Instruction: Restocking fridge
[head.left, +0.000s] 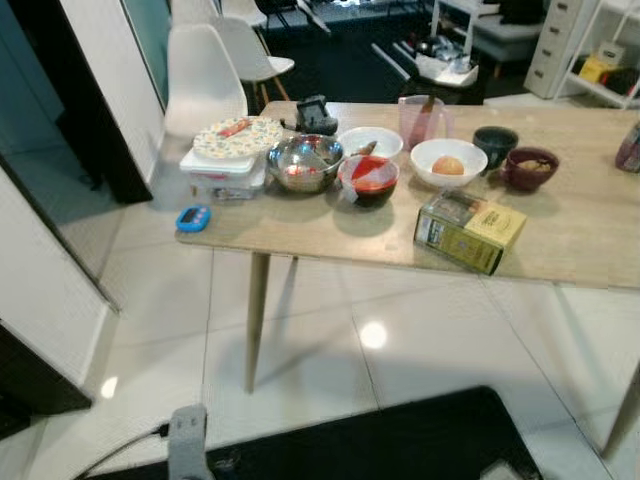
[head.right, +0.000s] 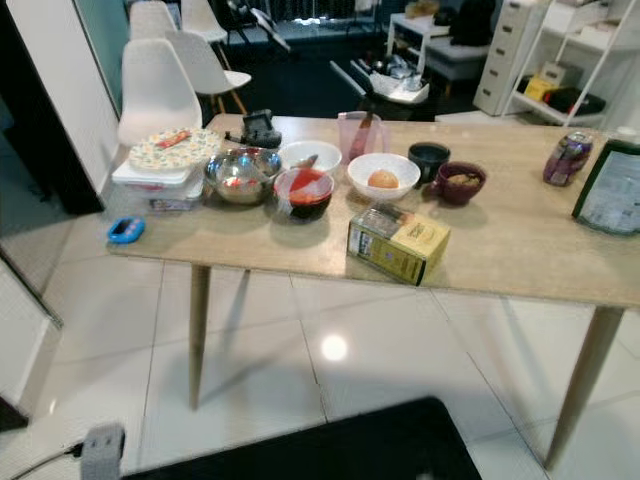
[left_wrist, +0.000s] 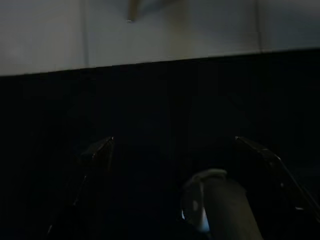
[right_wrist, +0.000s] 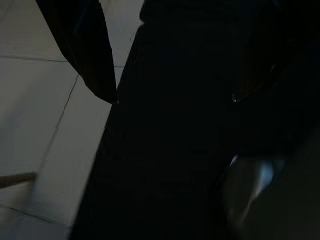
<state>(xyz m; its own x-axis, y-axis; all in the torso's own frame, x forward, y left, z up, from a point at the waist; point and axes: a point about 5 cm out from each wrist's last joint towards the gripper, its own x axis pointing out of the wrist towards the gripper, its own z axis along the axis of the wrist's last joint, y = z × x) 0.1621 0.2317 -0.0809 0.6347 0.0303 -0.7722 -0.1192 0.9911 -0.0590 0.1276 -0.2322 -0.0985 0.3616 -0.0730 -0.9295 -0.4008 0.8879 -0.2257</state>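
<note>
On the table, food bowls are gathered for restocking; both idle grippers are held wide, empty.

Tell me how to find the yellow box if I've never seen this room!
Look at the long wooden table on the white tile floor. A row of bowls runs along its middle; the yellow box lies alone in front of them, nearer the front edge, below the white bowl holding something orange. It is the only boxy, yellow thing there.

Wooden table bearing bowls, carton
</note>
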